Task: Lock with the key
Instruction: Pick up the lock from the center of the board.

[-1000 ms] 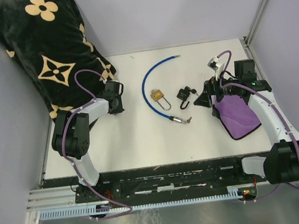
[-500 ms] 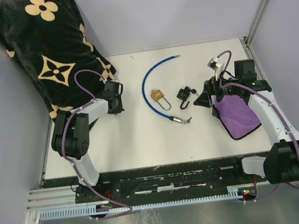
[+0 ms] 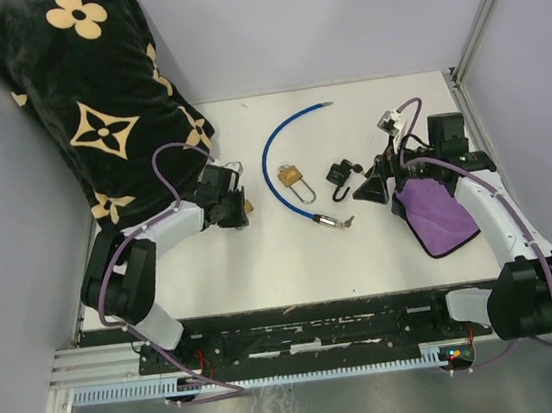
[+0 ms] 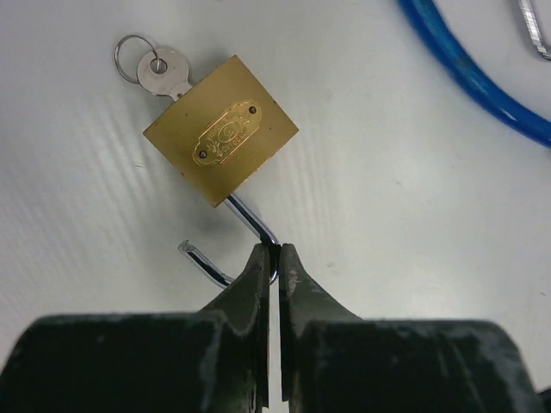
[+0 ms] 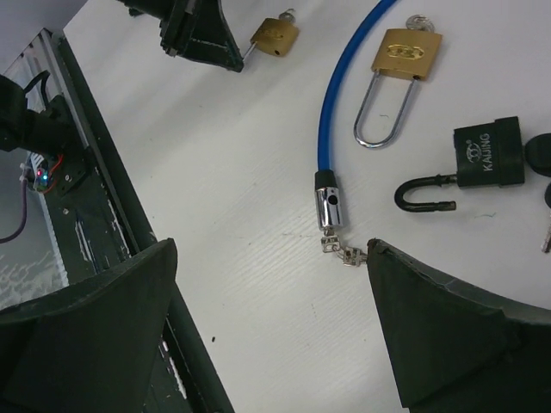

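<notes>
A small brass padlock (image 4: 219, 129) is held just above the white table with its shackle (image 4: 250, 219) swung open. A silver key (image 4: 164, 73) on a ring sticks in its base. My left gripper (image 4: 276, 251) is shut on the bend of that shackle. From above, this gripper (image 3: 239, 203) sits left of centre, near the pillow. My right gripper (image 5: 269, 258) hangs open above the table, to the right of the metal end of the blue cable (image 5: 329, 209), with nothing between its fingers. It (image 3: 372, 187) hovers right of a black padlock (image 3: 340, 173).
A long-shackle brass padlock (image 3: 292, 176) lies inside the loop of the blue cable (image 3: 271, 152). The black padlock (image 5: 489, 155) has its shackle open and keys beside it. A purple cloth (image 3: 440, 214) lies under my right arm. A black flowered pillow (image 3: 80, 89) fills the far left corner.
My left gripper has moved right, away from the pillow, and shut on the small padlock's shackle. The right gripper shifted slightly left and stayed open.
</notes>
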